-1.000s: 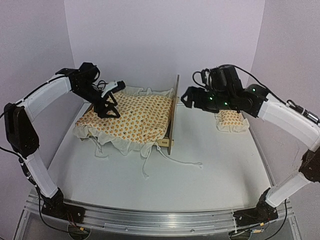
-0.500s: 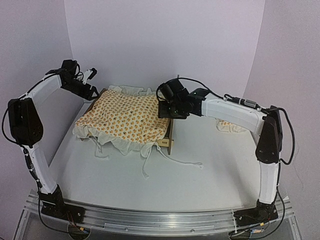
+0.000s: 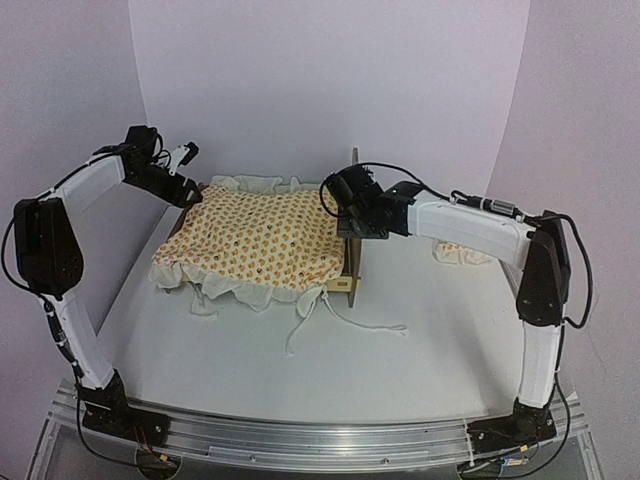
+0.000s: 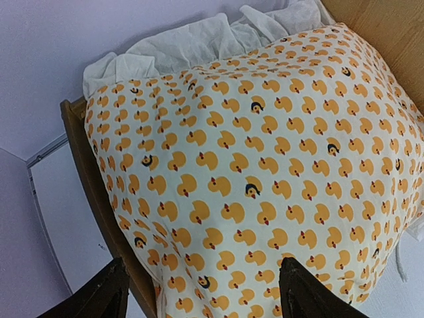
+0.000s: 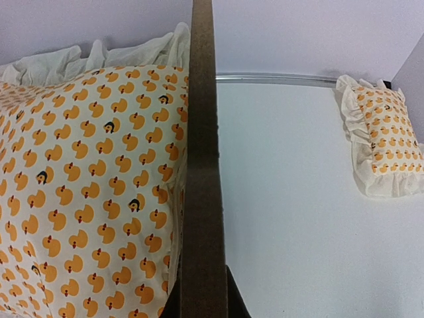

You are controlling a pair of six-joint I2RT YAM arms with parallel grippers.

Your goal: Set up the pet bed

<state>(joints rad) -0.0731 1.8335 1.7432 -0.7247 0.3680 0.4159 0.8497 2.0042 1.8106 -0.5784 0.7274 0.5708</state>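
Lilac-walled booth, white counter (image 3: pixel 430 330). Item: pet bed (image 3: pixel 353 272), standing on it. Done: mattress cushion (image 3: pixel 260 235) laid in the bed. Outstanding: pillow (image 5: pixel 387 142), lying well beyond the bed's headboard (image 5: pixel 202 132). Holding: right tool (image 5: pixel 202 306), clamped on the bed's headboard edge. Idle: left tool (image 4: pixel 199 301), wide, empty, over the bed's foot end.

The mattress cushion (image 3: pixel 255 240) lies in the pet bed (image 3: pixel 352 262) at the table's (image 3: pixel 420 350) far left, the bed's headboard (image 5: pixel 202 165) standing at the cushion's right end, with the pillow (image 5: pixel 384 142) lying well right, near the far right corner.
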